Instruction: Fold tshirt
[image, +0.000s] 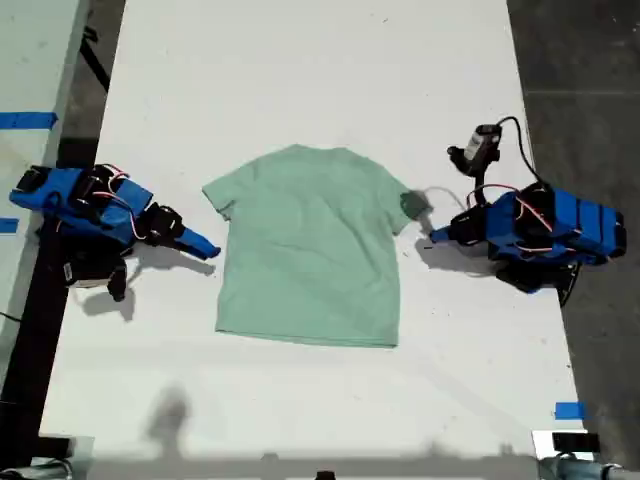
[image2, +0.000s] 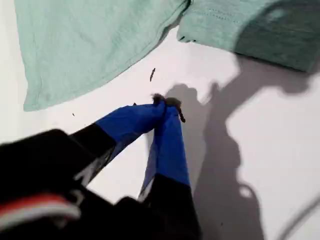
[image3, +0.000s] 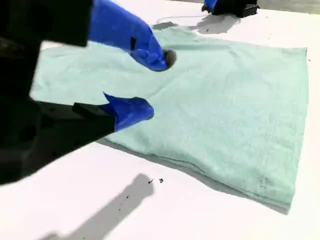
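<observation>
1. My second end effector, at the exterior view's left, hangs with its jaws apart and nothing between them. It points at the tshirt and sits just beside the near sleeve, not touching the cloth.
2. The tshirt lies spread flat in the middle of the white tabletop. Both sleeves are out and the hem is towards the exterior view's bottom edge.
3. My first end effector, at the exterior view's right, has its jaws pressed together on nothing. It rests near the other sleeve, with bare tabletop between its tips and the tshirt.
4. As I judge it, no fold is made yet. Every fold is still to do, starting with a grasp on the cloth.
</observation>
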